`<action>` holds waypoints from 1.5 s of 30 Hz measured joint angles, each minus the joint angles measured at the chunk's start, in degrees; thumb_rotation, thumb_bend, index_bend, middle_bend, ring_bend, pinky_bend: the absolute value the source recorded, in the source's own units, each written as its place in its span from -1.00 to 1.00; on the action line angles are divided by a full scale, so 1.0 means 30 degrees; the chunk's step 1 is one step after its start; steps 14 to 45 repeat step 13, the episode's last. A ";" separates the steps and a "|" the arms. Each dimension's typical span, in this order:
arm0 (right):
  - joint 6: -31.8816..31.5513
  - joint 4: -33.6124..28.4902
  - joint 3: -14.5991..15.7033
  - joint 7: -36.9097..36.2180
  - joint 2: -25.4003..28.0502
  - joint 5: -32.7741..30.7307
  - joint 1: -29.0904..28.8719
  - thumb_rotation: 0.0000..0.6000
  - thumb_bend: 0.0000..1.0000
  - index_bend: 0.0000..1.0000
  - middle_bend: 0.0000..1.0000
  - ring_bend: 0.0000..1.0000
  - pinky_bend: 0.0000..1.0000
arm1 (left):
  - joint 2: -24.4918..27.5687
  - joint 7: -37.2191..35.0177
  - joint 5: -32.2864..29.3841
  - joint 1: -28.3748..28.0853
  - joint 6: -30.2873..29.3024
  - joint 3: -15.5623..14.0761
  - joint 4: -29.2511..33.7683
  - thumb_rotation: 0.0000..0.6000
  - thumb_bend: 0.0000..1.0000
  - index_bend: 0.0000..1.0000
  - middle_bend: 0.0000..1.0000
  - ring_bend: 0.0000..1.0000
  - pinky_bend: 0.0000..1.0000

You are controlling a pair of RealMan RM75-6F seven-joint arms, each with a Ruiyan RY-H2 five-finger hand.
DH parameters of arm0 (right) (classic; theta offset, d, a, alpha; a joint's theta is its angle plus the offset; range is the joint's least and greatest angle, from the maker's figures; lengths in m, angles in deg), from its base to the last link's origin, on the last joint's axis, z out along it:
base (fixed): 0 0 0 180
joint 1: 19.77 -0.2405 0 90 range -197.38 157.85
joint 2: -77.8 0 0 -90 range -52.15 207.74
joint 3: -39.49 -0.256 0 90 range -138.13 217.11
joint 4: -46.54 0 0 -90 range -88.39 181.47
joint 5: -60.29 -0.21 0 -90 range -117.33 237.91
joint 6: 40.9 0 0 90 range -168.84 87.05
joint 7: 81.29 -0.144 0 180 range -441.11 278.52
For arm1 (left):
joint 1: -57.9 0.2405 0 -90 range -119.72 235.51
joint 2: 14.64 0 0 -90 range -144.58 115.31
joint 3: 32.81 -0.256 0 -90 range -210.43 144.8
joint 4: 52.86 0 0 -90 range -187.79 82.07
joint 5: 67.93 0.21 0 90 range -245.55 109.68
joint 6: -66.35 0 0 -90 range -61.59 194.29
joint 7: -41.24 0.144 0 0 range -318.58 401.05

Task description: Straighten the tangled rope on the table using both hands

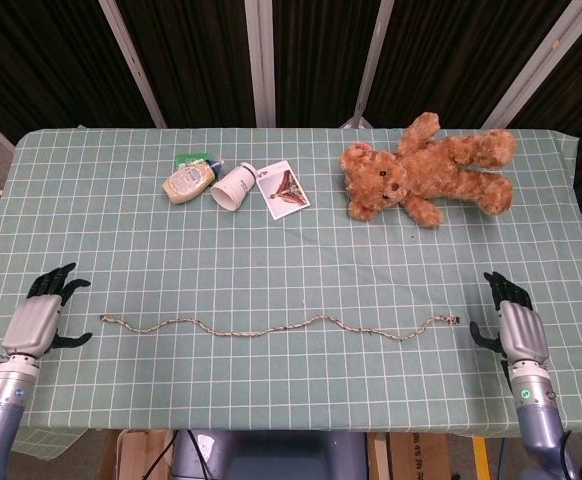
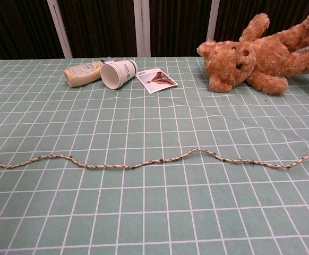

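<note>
A thin braided rope [image 1: 271, 329] lies in one gently wavy line across the near part of the green checked table [image 1: 291, 250]; the chest view shows the rope [image 2: 154, 161] from edge to edge. My left hand [image 1: 39, 316] hovers a short way left of the rope's left end, fingers spread, holding nothing. To the right of the rope's right end is my right hand [image 1: 513, 325], also spread and empty, with a small gap between it and the rope. Neither hand appears in the chest view.
At the back of the table lie a squeeze bottle [image 1: 189, 182], a tipped white paper cup [image 1: 233, 187], a small picture card [image 1: 283, 189] and a brown teddy bear [image 1: 426, 175]. The table's front edge runs just below both hands.
</note>
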 measured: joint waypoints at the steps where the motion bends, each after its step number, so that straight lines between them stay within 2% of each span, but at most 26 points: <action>1: -0.0159 -0.0084 0.0003 -0.0078 0.0073 0.0242 0.0054 1.00 -0.15 -1.00 -1.00 -1.00 -1.00 | 0.0200 -0.0376 0.0129 0.0119 -0.0246 0.0073 0.0297 1.00 -0.68 -0.67 -1.00 -1.00 -1.00; 5: -0.1019 -0.0241 0.0266 -0.0143 0.0363 0.1865 0.0307 1.00 -0.15 -1.00 -1.00 -1.00 -1.00 | 0.0817 -0.1347 0.1043 0.0617 -0.1303 0.0135 0.1177 1.00 -0.69 -0.85 -1.00 -1.00 -1.00; 13: -0.3892 0.0163 0.1789 0.0053 0.1211 0.6884 0.1301 1.00 -0.22 -1.00 -1.00 -1.00 -1.00 | 0.2168 -0.2196 0.3752 0.2326 -0.3986 -0.0885 0.2196 1.00 -0.70 -0.94 -1.00 -1.00 -1.00; 45: -0.3892 0.0163 0.1789 0.0053 0.1211 0.6884 0.1301 1.00 -0.22 -1.00 -1.00 -1.00 -1.00 | 0.2168 -0.2196 0.3752 0.2326 -0.3986 -0.0885 0.2196 1.00 -0.70 -0.94 -1.00 -1.00 -1.00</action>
